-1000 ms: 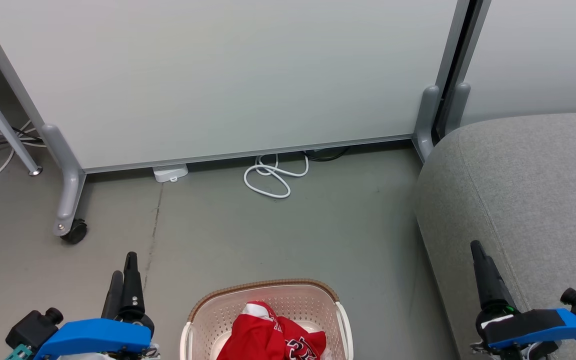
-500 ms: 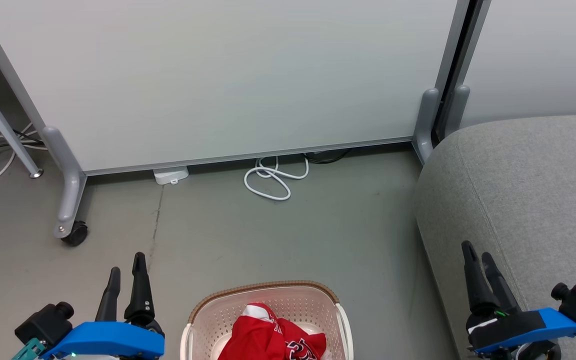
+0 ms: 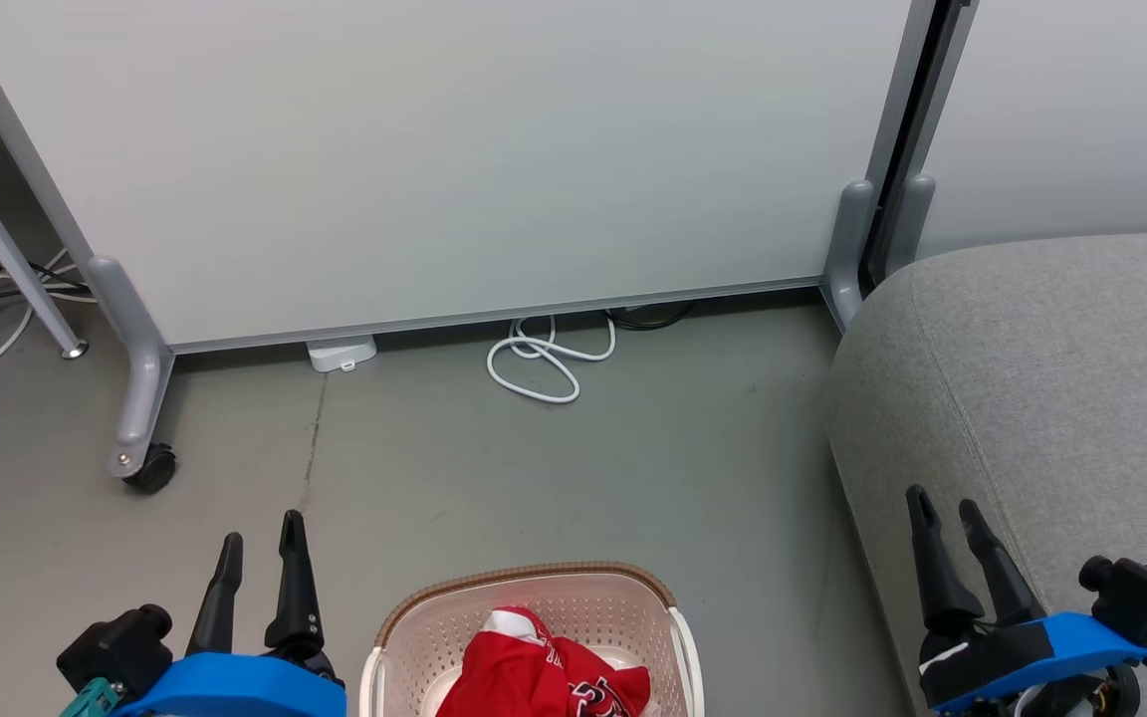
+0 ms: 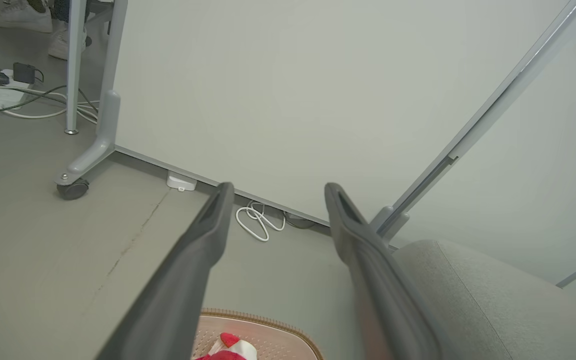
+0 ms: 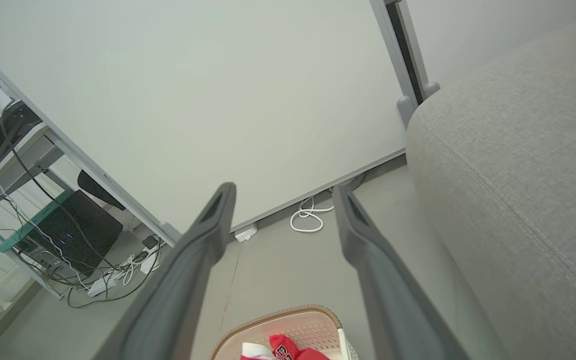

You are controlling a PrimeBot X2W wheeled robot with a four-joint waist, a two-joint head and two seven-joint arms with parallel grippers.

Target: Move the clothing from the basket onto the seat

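Note:
The cream perforated basket (image 3: 404, 637) with its brown rim sits on the floor at the bottom centre of the head view, holding the crumpled red clothing (image 3: 534, 672) with white trim. The basket (image 4: 268, 337) and the clothing (image 4: 228, 345) peek in at the bottom of the left wrist view, and the basket (image 5: 298, 327) with the clothing (image 5: 283, 345) shows low in the right wrist view. My left gripper (image 3: 260, 528) stands open left of the basket, holding nothing. My right gripper (image 3: 942, 503) is open and holds nothing, in front of the grey seat (image 3: 1061, 368) at the right. The seat (image 5: 518, 165) spans the right wrist view's right side.
A white partition panel (image 3: 454, 149) on a wheeled grey foot (image 3: 140, 438) closes off the back. A coiled white cable (image 3: 544, 358) and a small white box (image 3: 340, 351) lie at its base. A desk leg (image 3: 6, 259) and cables stand at far left.
Both grippers have stayed open. The left one has shifted slightly right and down; the right one has shifted left and down.

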